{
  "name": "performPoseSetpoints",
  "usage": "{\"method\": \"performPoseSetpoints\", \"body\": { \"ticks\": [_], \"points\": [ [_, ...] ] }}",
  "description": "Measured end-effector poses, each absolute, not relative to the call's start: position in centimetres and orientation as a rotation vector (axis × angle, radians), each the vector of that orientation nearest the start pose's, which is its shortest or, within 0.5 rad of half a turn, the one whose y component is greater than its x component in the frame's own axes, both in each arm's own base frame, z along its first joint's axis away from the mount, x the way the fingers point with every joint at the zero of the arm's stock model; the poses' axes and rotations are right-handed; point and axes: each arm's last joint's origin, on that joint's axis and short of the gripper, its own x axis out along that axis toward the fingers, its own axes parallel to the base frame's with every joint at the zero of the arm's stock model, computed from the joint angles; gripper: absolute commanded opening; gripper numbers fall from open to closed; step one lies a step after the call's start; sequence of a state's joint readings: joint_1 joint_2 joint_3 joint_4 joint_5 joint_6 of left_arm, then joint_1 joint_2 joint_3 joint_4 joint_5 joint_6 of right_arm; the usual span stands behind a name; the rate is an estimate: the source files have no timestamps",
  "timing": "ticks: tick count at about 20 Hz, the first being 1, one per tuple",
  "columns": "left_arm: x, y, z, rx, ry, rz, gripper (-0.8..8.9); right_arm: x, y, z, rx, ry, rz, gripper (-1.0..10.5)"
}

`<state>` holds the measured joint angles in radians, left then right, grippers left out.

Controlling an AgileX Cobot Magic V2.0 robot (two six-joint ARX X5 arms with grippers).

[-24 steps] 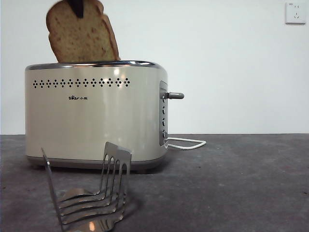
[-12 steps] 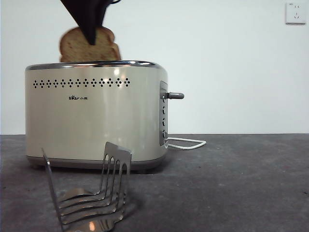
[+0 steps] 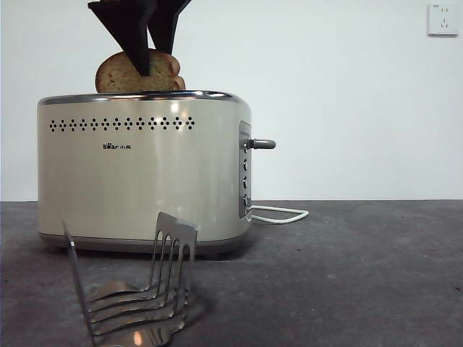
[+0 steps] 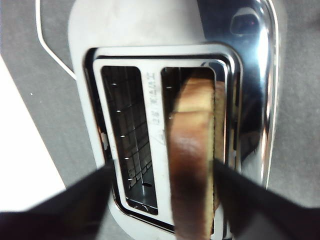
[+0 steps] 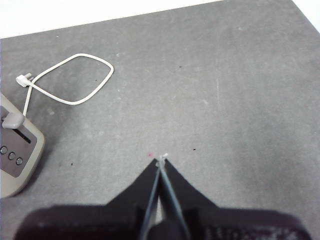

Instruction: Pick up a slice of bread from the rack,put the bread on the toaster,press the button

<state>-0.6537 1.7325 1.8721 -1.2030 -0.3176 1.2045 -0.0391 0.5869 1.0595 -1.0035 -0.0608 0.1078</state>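
A dark grey table (image 3: pixel 362 275) carries the toaster (image 3: pixel 145 173) and, nearer, the rack (image 3: pixel 134 289). A white cord (image 3: pixel 278 214) lies beside the toaster, seemingly unplugged.

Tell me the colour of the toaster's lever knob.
Grey, on the toaster lever knob; front view shows it best.

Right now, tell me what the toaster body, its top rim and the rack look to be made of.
Toaster body: cream, glossy, soft light spots; painted metal or plastic, I cannot tell which. Top rim: chrome-look polished metal, mirroring the room in the left wrist view. Rack: shiny silver metal, with bright reflections on its thin dividers.
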Motion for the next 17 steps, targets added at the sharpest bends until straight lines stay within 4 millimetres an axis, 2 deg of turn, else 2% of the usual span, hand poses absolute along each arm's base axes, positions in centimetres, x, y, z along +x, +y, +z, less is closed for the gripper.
{"method": "performPoseSetpoints", "body": {
  "ticks": [3,6,7,8,10,11,17],
  "points": [
    [26.3,-19.0,39.8,1.53,0.603,-0.818,4.69,7.7,-0.1,36.5,0.132,0.539,-0.008,0.0],
    [22.9,-16.4,43.8,1.411,0.501,-0.714,4.67,8.5,-0.2,36.2,0.143,0.588,-0.013,0.0],
    [21.4,-15.3,45.2,1.334,0.459,-0.67,4.4,9.0,-0.1,35.9,0.164,0.628,-0.005,0.0],
    [20.3,-14.5,46.3,1.251,0.421,-0.642,3.47,9.6,0.0,35.8,0.184,0.646,0.028,0.0],
    [17.6,-13.0,48.1,1.005,0.374,-0.634,0.3,11.5,0.4,35.7,0.243,0.664,0.195,0.0],
    [16.9,-12.5,48.4,0.927,0.381,-0.638,-0.25,12.2,0.5,35.7,0.262,0.666,0.251,0.0],
    [13.2,-10.0,49.1,0.527,0.512,-0.625,-0.05,18.2,1.1,34.8,0.418,0.683,0.539,-0.1]
  ]
}}
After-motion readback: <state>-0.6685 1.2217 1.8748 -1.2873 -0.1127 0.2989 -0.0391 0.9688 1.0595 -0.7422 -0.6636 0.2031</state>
